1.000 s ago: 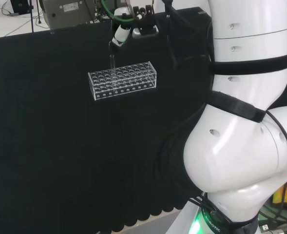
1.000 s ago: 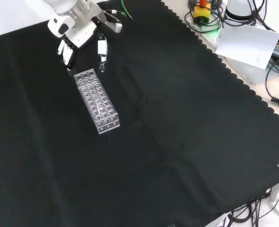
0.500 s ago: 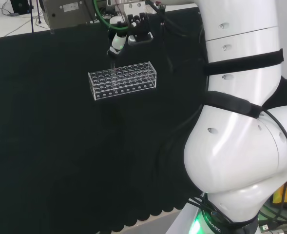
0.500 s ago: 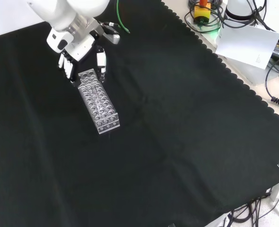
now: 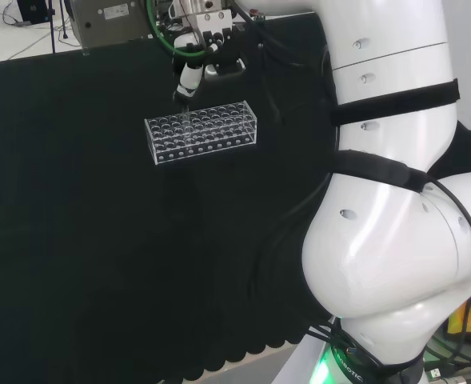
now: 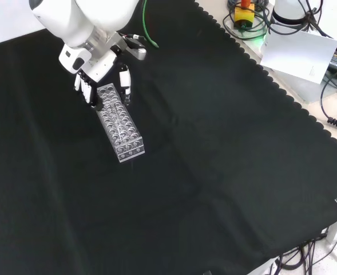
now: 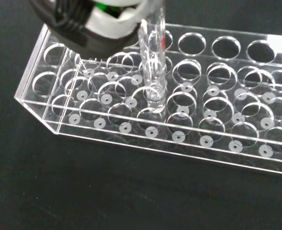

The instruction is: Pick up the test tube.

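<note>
Black-and-white hand (image 6: 102,67) hangs over the far end of the rack (image 6: 118,121), fingers (image 6: 124,78) pointing down either side of it in the front view; whether they pinch anything I cannot tell. A clear, thin-walled test tube (image 7: 154,67) stands upright in a round hole of the transparent, box-shaped rack, just beside a blurred white fingertip in the wrist view. Matte black cloth covers the worktop (image 6: 225,160), wide and bare to the right of the rack up to its scalloped edge.
</note>
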{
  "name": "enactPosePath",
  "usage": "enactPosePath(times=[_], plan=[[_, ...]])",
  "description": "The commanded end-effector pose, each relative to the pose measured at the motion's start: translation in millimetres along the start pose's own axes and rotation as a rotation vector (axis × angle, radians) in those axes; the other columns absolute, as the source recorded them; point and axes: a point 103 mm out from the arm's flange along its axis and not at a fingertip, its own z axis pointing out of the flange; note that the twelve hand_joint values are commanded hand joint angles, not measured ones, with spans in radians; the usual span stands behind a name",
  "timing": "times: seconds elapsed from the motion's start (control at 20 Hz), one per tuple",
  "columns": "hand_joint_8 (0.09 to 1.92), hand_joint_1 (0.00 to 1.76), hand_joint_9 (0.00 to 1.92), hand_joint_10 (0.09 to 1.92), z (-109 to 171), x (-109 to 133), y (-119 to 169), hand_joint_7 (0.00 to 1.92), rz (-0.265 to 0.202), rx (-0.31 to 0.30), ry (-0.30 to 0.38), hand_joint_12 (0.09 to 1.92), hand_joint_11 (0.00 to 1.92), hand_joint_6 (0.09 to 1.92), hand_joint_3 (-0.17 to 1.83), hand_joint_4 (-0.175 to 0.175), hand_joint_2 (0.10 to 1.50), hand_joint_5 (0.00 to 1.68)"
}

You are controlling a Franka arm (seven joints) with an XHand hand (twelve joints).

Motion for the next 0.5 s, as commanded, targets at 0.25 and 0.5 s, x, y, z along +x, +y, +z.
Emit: enactPosePath(times=[0.25,0.5], plan=[[0.82,1.09,0.94,0.71,10.9,13.2,4.1,1.12,-0.016,-0.02,0.004,1.38,0.57,0.89,0.7,-0.164,0.68,0.8],[0.8,1.11,1.0,0.69,11.2,14.2,5.3,1.19,-0.012,-0.028,-0.007,1.37,0.61,0.97,0.44,-0.117,0.86,0.93]])
